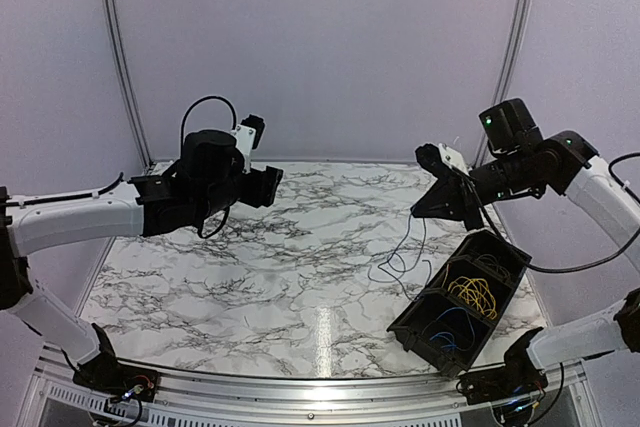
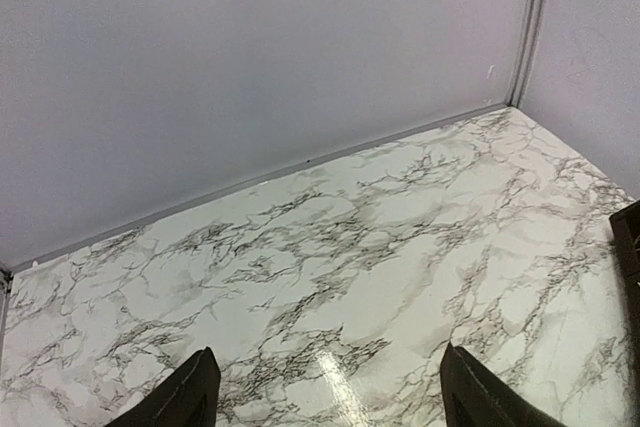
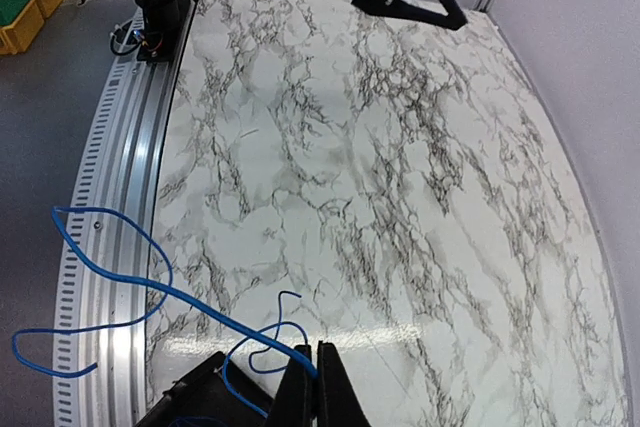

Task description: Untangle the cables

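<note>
1. The right gripper has its fingers pinched together on a blue cable. The grip sits high over the right side of the marble worktop.
2. The cable hangs from that pinch in loose loops. The lowest loops reach the worktop just beside the left wall of the black bin. The wrist view shows one strand running back toward the bin; cannot tell whether it is free of the rest.
3. The bin sits at the near right corner, turned at an angle. Its farther part holds yellow cables; further blue cables lie in the nearer part.
4. The left gripper has its fingers spread wide with nothing between them. It hovers over the left half of the worktop, well apart from bin and cable.
5. Step in hand, by my reading: putting one blue cable into the bin. This looks late in the task, since most wire is in the bin.
6. The next move calls for carrying the pinched cable into the bin. The trailing strand needs watching, as it could drag other wires or tip the bin. The free left gripper could steady the bundle or take the loose end.
</note>
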